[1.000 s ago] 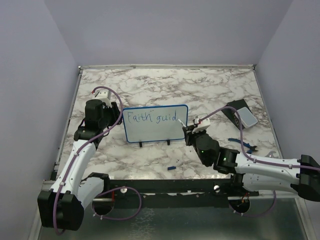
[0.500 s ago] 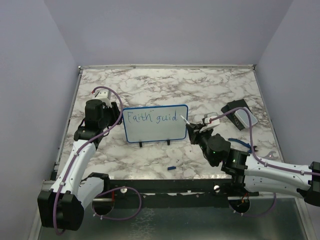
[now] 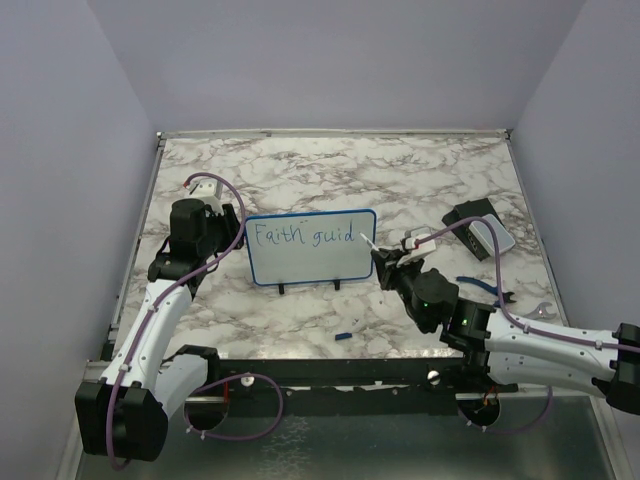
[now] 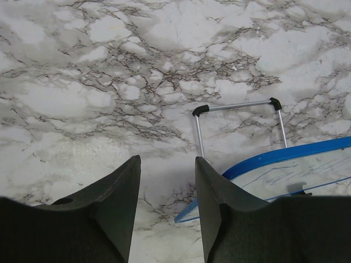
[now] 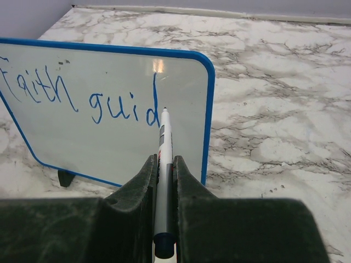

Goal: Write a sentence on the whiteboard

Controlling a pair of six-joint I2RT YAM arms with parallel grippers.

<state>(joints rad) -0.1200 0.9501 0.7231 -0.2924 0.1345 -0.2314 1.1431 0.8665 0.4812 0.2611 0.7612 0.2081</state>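
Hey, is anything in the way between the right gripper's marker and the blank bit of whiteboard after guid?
Nothing visible. The marker, clamped in the right gripper, points straight at the whiteboard, its tip just right of the written "guid", with only bare board beyond it up to the edge.

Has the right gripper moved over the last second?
Yes. In the top view the right gripper, shut on the marker, has shifted slightly right, off the whiteboard's right edge; the whiteboard has stayed put.
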